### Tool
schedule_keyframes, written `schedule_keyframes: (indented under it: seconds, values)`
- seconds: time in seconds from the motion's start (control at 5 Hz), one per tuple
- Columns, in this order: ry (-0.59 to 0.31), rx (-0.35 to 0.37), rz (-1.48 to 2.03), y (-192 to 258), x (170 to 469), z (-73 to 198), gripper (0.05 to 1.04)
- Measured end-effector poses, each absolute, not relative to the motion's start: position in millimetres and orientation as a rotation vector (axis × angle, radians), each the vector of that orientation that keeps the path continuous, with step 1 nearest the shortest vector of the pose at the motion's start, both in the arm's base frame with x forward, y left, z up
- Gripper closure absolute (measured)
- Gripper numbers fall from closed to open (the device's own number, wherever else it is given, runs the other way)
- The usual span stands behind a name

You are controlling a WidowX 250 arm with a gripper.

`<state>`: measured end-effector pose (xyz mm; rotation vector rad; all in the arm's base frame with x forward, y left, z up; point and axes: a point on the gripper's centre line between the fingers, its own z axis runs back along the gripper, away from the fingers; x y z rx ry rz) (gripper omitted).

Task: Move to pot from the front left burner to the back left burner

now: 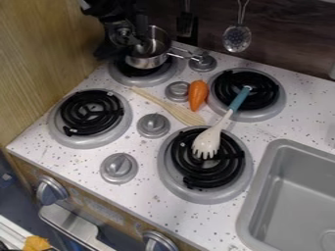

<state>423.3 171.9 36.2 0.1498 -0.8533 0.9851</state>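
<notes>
My gripper [128,41] hangs at the upper left, at the left side of the silver pot [146,62]. The pot is over the back left burner [119,76], its handle pointing right toward a metal knob. The gripper and arm cover part of the pot's left side and rim. Whether the pot's base rests flat on the coil cannot be told. The front left burner [91,112] has a bare black coil in a grey ring.
Beside the back knobs lies an orange carrot [198,94], with a wooden spatula [171,107] nearby. A white fork with a blue handle [210,139] spans the two right burners. The grey sink [284,196] is at the lower right. Utensils hang on the back wall.
</notes>
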Motion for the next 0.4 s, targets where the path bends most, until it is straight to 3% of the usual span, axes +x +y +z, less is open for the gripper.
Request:
schedule_keyframes:
  seconds: [0.4]
  values:
    - [-0.849, 0.137, 0.978, 179.1, 432.2, 28.3, 0.982]
